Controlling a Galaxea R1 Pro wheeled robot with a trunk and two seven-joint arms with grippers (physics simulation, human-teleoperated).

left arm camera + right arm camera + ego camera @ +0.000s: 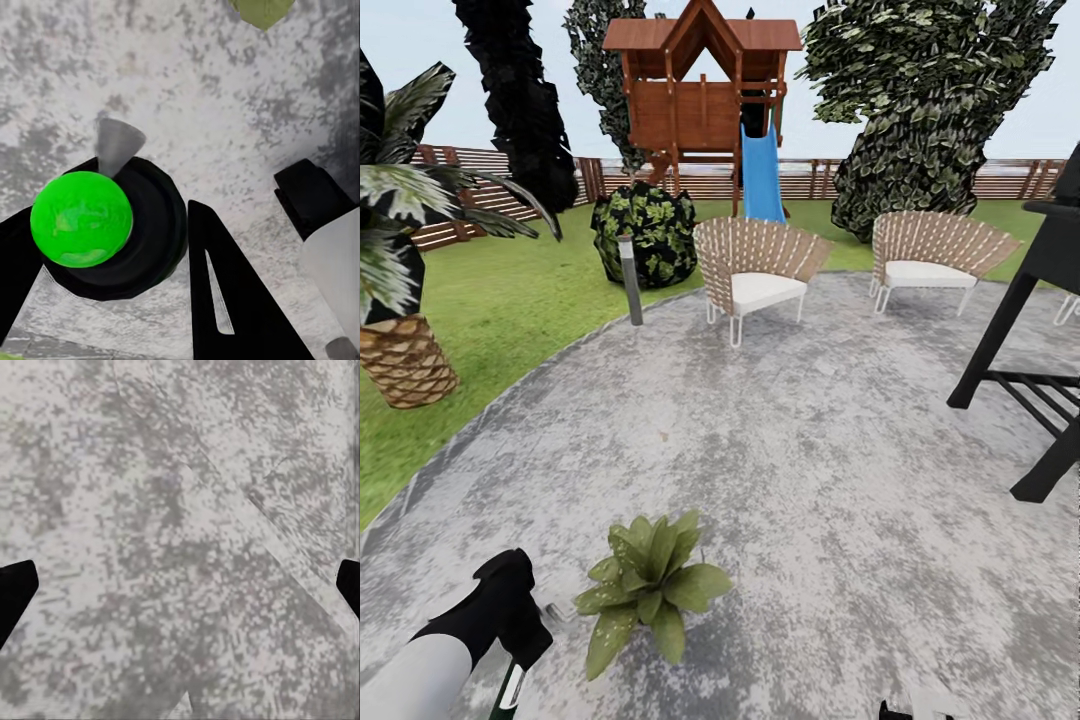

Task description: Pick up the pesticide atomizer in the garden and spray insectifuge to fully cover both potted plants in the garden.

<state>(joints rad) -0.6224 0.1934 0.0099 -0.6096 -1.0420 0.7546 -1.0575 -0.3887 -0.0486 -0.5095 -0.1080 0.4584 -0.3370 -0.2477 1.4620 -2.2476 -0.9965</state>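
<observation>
The pesticide atomizer (94,225), green-capped with a grey nozzle, is held pinched between the fingers of the left tool (112,247), low at the left beside a potted plant (650,585) on the grey patio (810,450) of the garden (520,300). The right tool (180,585) is seen spread wide over bare paving, holding nothing. For good coverage, the nozzle should be turned toward the rosette and swept across all its leaves; its present aim appears to be off to one side, though this cannot be judged surely. A second plant is yet to be found.
</observation>
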